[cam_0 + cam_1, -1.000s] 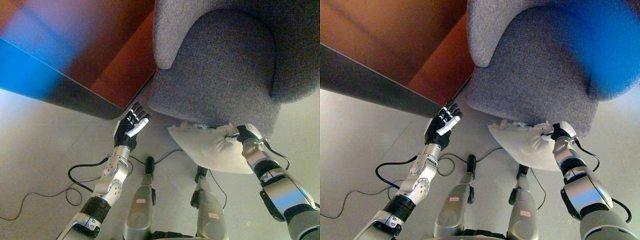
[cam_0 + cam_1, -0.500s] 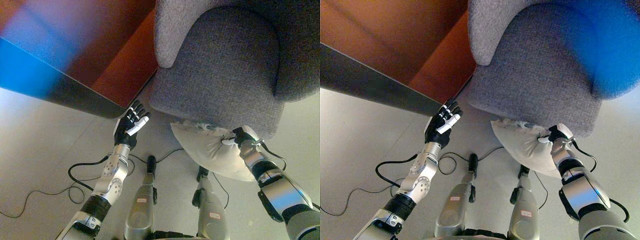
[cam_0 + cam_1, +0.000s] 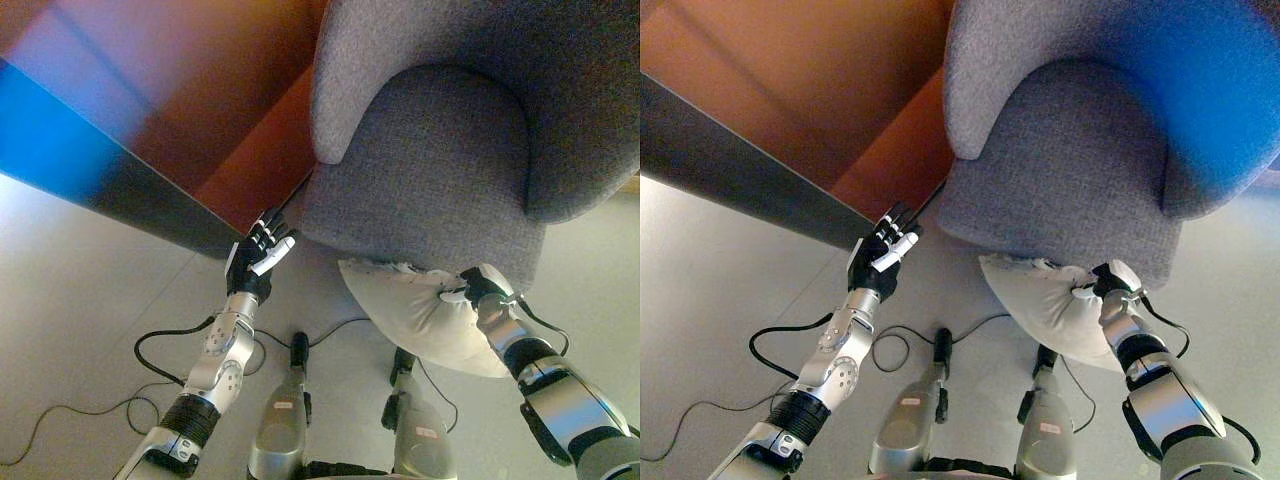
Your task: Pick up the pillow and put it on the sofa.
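Note:
A white pillow [image 3: 415,310] hangs in front of the lower front edge of the grey sofa chair [image 3: 430,160], just above the floor. My right hand [image 3: 478,290] is shut on the pillow's right upper corner and holds it up. It also shows in the right eye view [image 3: 1106,283]. My left hand [image 3: 256,258] is open and empty, raised with fingers straight beside the chair's left front corner. The chair's seat and its curved arms fill the upper right.
A reddish-brown wooden panel [image 3: 200,100] with a dark base edge [image 3: 150,205] stands at the upper left, close to my left hand. The pale floor [image 3: 80,300] lies below.
The camera has tilted, so more of the chair's backrest shows. My right hand has kept the pillow at the seat's front edge. My left hand has stayed raised and open.

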Motion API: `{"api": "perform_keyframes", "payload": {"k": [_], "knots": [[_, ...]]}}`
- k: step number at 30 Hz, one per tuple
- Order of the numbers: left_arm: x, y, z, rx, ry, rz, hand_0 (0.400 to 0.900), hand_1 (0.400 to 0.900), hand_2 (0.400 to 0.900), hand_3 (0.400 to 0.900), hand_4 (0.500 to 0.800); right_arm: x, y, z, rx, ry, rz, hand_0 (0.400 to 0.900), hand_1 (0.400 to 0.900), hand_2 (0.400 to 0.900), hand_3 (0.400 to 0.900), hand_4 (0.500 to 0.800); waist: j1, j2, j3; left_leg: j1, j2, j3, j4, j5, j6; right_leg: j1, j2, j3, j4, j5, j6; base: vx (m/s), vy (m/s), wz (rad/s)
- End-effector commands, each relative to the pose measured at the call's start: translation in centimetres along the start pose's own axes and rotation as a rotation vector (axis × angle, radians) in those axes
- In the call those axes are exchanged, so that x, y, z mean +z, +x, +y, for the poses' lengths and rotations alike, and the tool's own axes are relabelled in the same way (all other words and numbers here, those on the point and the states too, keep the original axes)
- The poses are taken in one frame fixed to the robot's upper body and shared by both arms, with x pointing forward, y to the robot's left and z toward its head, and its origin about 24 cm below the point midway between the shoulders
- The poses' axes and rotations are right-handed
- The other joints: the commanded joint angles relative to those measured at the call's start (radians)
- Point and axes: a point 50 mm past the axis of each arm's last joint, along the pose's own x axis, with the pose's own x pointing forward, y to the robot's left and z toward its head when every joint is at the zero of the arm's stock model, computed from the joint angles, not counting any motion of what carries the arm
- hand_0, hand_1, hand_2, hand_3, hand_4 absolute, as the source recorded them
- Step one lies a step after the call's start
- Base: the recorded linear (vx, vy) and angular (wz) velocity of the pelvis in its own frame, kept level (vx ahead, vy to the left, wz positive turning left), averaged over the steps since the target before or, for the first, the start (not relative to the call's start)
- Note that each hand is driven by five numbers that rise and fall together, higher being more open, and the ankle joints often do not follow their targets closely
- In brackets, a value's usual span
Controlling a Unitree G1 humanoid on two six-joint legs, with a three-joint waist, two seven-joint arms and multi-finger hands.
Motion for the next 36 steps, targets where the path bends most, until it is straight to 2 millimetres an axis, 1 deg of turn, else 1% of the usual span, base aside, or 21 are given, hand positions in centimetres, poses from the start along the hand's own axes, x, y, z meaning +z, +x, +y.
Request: {"api": "perform_keyframes", "payload": {"k": [1,9,13,16,19,24,29,36], "knots": [[2.2,0.0,-0.5,-0.051,0.018,-0.092,0.900,0.900,0.900,0.900,0.800,2.9,0.0,-5.2,-0.178,-0.049,-0.125,0.400,0.400,0.400,0.400,0.500,0.009,-0.077,-0.060,-0.001,0.000,-0.025,0.055,-0.036,0.000,0.023,-0.083,0.039,0.050,-0.003,0.099,0.14,-0.029,0.00],[-0.2,-1.6,1.4,0.016,0.046,0.023,0.900,0.900,0.900,0.900,0.800,2.4,-1.0,-4.6,-0.155,-0.090,-0.145,0.400,0.400,0.400,0.400,0.500,0.006,-0.117,-0.174,0.091,0.011,-0.020,0.040,-0.049,0.000,0.127,-0.077,0.031,0.028,-0.013,0.101,0.17,-0.018,0.01],[-1.6,-3.0,2.4,0.043,0.051,0.088,0.900,0.900,0.900,0.900,0.800,2.1,-1.5,-4.7,-0.142,-0.136,-0.153,0.400,0.400,0.400,0.400,0.500,0.008,-0.133,-0.252,0.135,0.015,-0.015,0.024,-0.054,0.002,0.175,-0.072,0.024,0.017,-0.021,0.101,0.17,0.002,-0.01],[-2.4,-3.7,3.1,0.058,0.049,0.128,0.900,0.900,0.900,0.900,0.800,1.9,-1.7,-5.3,-0.138,-0.167,-0.154,0.400,0.400,0.400,0.400,0.500,0.008,-0.138,-0.297,0.159,0.017,-0.011,0.012,-0.056,0.005,0.198,-0.070,0.018,0.013,-0.026,0.103,0.12,0.020,0.01],[-2.8,-4.0,3.5,0.066,0.049,0.153,0.900,0.900,0.900,0.900,0.800,2.1,-1.7,-6.3,-0.142,-0.189,-0.156,0.400,0.400,0.400,0.400,0.500,0.006,-0.144,-0.326,0.171,0.019,-0.007,0.007,-0.058,0.007,0.209,-0.070,0.014,0.012,-0.027,0.105,0.05,0.014,0.01],[-3.3,-4.3,3.9,0.074,0.046,0.179,0.900,0.900,0.900,0.900,0.800,3.3,-1.6,-8.1,-0.156,-0.209,-0.169,0.400,0.400,0.400,0.400,0.500,0.007,-0.152,-0.362,0.188,0.026,0.000,0.003,-0.061,0.009,0.224,-0.071,0.006,0.009,-0.027,0.108,0.04,0.007,-0.02],[-3.6,-4.6,4.3,0.081,0.043,0.189,0.900,0.900,0.900,0.900,0.800,4.8,-1.8,-10.7,-0.207,-0.230,-0.206,0.400,0.400,0.400,0.400,0.500,0.012,-0.157,-0.387,0.192,0.030,-0.005,0.000,-0.061,0.007,0.232,-0.071,0.000,0.008,-0.029,0.108,0.00,0.000,0.00],[-3.6,-4.5,4.8,0.088,0.044,0.198,0.900,0.900,0.900,0.900,0.800,7.1,-2.4,-14.6,-0.275,-0.228,-0.240,0.400,0.400,0.400,0.400,0.500,0.020,-0.164,-0.411,0.193,0.031,-0.006,0.007,-0.062,0.008,0.235,-0.076,-0.007,0.016,-0.032,0.109,0.00,0.000,0.00]]}}
